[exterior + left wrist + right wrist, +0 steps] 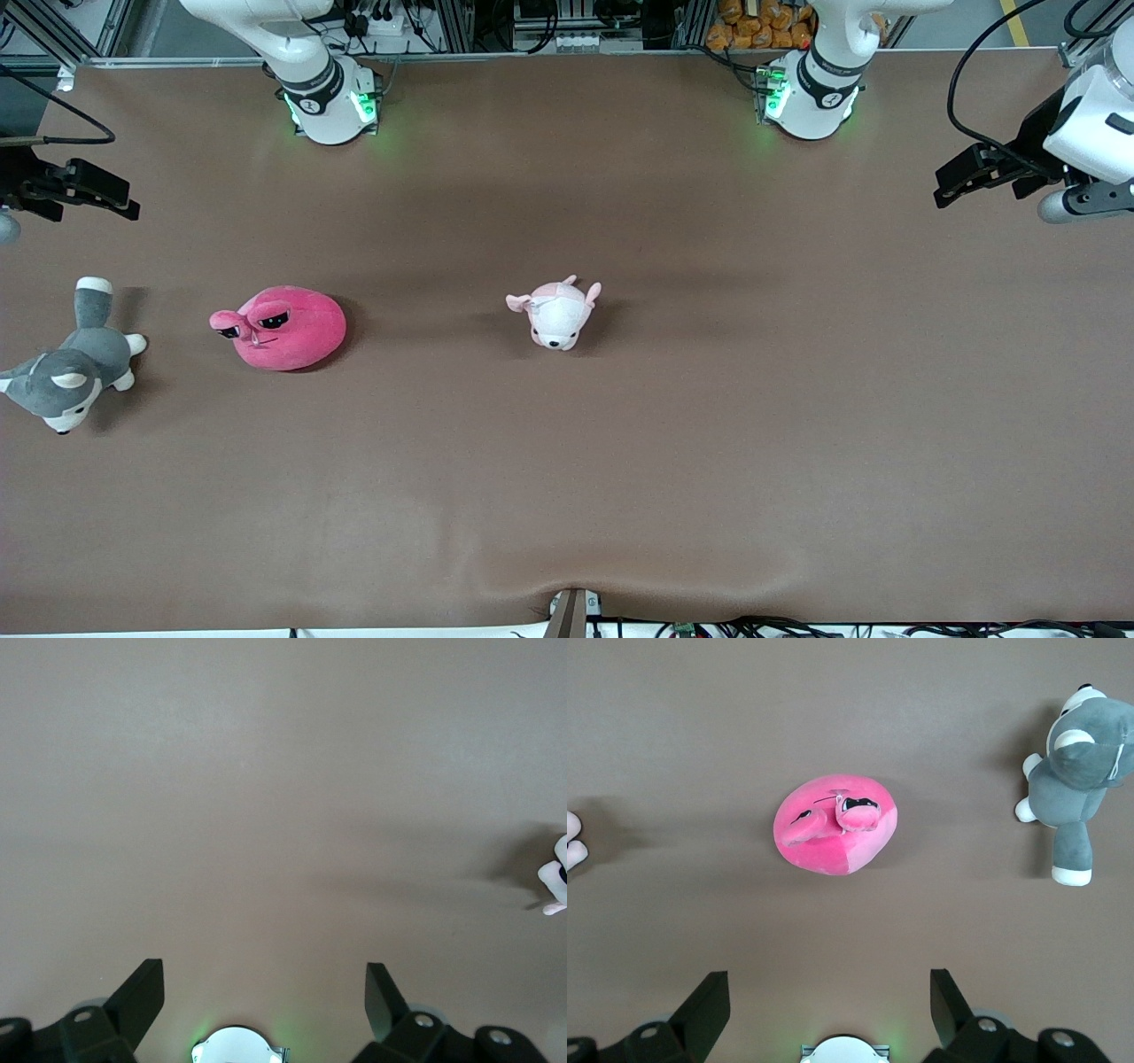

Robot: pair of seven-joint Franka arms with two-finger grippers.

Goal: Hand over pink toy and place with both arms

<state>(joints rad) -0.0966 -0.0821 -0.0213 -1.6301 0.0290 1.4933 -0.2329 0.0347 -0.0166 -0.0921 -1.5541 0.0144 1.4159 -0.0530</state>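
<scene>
Brown matting covers the bench (797, 425) from end to end, and it is the largest item on view. Both arms wait at the edges of the front view, the left end effector (961, 182) raised over the left arm's end of the bench, the right end effector (89, 190) raised over the right arm's end. In each wrist view the fingers stand wide apart with nothing between them: left fingers (142, 997), right fingers (709, 1001). Next in size, a grey plush dog (71, 368) lies at the right arm's end. Just beside it toward the middle rests the pink toy (283, 328), a rounded blob with a sleepy face, flat on the matting under the right wrist camera (835, 824). Smallest is a pale pink-and-white plush puppy (558, 312), near the bench's middle and well apart from the blob. Which of the two pink items the task means is not settled; the blob is the pinker. Assessment: it looks light, soft and compressible, not fragile, with fabric that should grip well. A wide pinch across the bulging body, sinking well into the stuffing, appears soundest; the raised eye bulges are a doubtful hold. For a handover, a hold at one side leaves body exposed for the second end effector.
</scene>
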